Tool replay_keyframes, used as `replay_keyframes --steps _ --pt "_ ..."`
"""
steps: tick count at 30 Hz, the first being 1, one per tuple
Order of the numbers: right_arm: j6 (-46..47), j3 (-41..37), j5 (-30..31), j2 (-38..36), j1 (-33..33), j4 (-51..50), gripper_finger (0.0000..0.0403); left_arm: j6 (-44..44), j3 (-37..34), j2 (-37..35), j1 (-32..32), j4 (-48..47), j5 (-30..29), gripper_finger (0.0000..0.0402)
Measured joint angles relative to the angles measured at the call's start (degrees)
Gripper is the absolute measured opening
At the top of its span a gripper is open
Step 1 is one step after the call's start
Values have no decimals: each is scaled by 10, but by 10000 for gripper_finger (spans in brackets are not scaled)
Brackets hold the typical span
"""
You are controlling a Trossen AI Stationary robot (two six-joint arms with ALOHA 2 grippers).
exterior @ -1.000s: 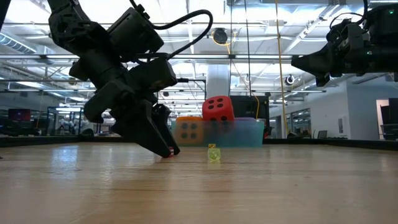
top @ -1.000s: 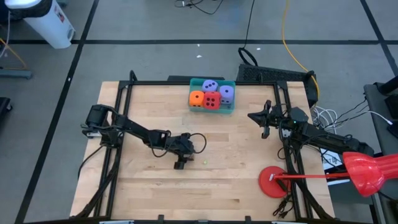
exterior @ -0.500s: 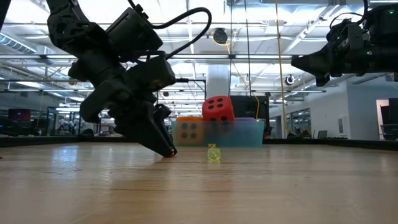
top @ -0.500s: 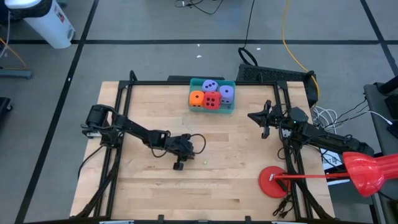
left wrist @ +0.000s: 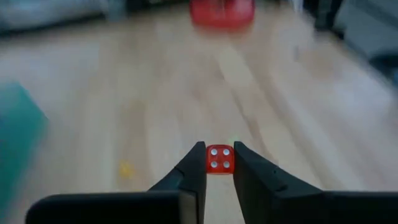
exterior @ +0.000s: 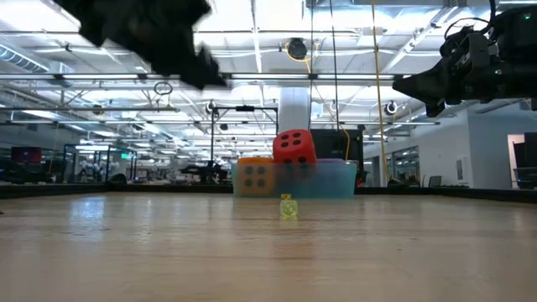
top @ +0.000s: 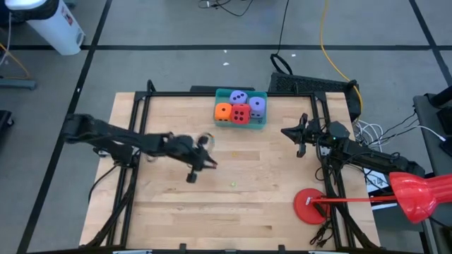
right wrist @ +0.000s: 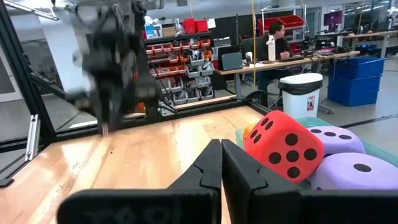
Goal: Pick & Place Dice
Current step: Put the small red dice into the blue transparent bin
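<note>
Four foam dice sit in a teal bin (top: 241, 107) at the table's far edge: orange (top: 222, 111), red (top: 241, 113), and two lavender (top: 239, 97) (top: 258, 106). In the low view the red one (exterior: 294, 146) rests on top of the others. My left gripper (top: 191, 177) is raised over the table's middle and shut on a tiny red die (left wrist: 219, 158) with white pips. A tiny yellow-green die (top: 233, 185) lies on the wood. My right gripper (top: 300, 134) hangs shut above the right side, looking at the bin's dice (right wrist: 283, 146). My left gripper pinches the tiny red die (left wrist: 219, 159) between its two fingertips (left wrist: 196, 163), one on each opposite face. The fingers slant down at the table from above. The die is lifted clear of the wood, its four-pip face toward the wrist camera.
A flat red disc (top: 311, 205) lies near the table's right near corner, the base of a red desk lamp (top: 417, 195) reaching off the edge. A black frame (top: 141, 106) borders the table. Bare wood lies between the bin and the yellow-green die (exterior: 288, 206). A person (right wrist: 280, 34) sits far behind.
My left gripper has risen from the table top, where its tips rested beside the yellow-green die, carrying the tiny red die up clear of the wood. Its arm now shows only at the top of the low view. The right arm kept still.
</note>
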Motion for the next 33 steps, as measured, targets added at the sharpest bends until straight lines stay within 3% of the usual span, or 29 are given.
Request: replay_keyframes --steps 13,25,33 --pt "0 0 1 2 0 0 0 22 -4 -328 72 -140 -24 71" --pt "0 0 1 2 0 0 0 -47 -221 -583 130 -80 -26 71" --pt "0 0 2 2 0 5 0 -98 -327 -647 160 -41 -75 72"
